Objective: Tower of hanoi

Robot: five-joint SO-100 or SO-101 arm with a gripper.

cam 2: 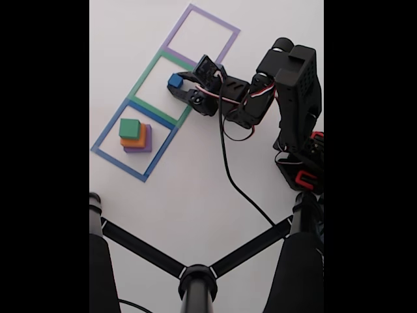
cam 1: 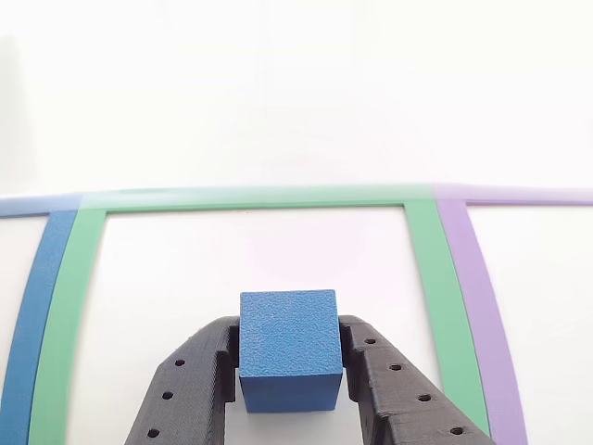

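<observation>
Tool: the black two-finger tool [cam 1: 289, 371] is closed on the blue cube [cam 1: 288, 349], one finger pressing each side face, as the other view shows. In the fixed view the tool [cam 2: 180, 85] reaches in from the right.
Blue cube: the smallest block, held over the white area inside the green tape square [cam 1: 428, 278]. In the fixed view the cube [cam 2: 174, 80] sits over the middle outline [cam 2: 151, 68] of the row. Whether it touches the tabletop cannot be told.
Stack: in the fixed view, three blocks are piled inside the blue tape square [cam 2: 104, 137], purple block [cam 2: 147, 145] at the bottom, orange block [cam 2: 137, 140] on it, green block [cam 2: 129, 128] on top.
Purple tape square: the far outline [cam 2: 221, 49] of the row, beside the green one.
Tabletop: plain white surface [cam 2: 195, 189] carrying all three outlines.
Arm: black body [cam 2: 293, 78] at the right of the fixed view, with a cable [cam 2: 231, 176] trailing across the tabletop.
</observation>
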